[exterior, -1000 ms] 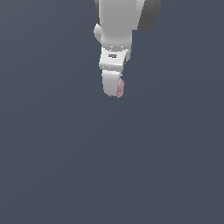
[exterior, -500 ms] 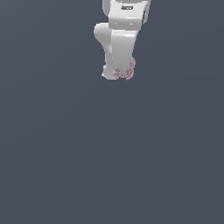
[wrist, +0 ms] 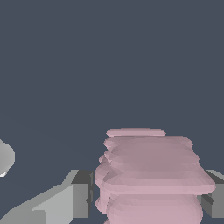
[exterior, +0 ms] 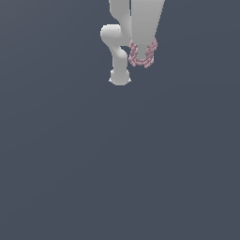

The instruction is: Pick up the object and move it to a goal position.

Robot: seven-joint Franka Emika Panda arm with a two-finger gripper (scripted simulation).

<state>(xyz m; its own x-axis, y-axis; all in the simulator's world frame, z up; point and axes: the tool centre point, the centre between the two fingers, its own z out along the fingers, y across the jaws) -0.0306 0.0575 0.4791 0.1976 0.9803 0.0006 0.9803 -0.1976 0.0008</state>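
- Currently in the carry step: fingers [wrist: 144,197] clamped on the object [exterior: 142,55], held aloft at the exterior view's far top.
- Next: bring it to the goal, unseen here.

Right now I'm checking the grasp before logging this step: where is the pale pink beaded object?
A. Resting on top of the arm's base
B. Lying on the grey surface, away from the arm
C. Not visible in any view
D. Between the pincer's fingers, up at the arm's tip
D: the pink beaded object sits between the two grey fingers of the pincer in the wrist view, and the exterior view shows it at the arm's tip.
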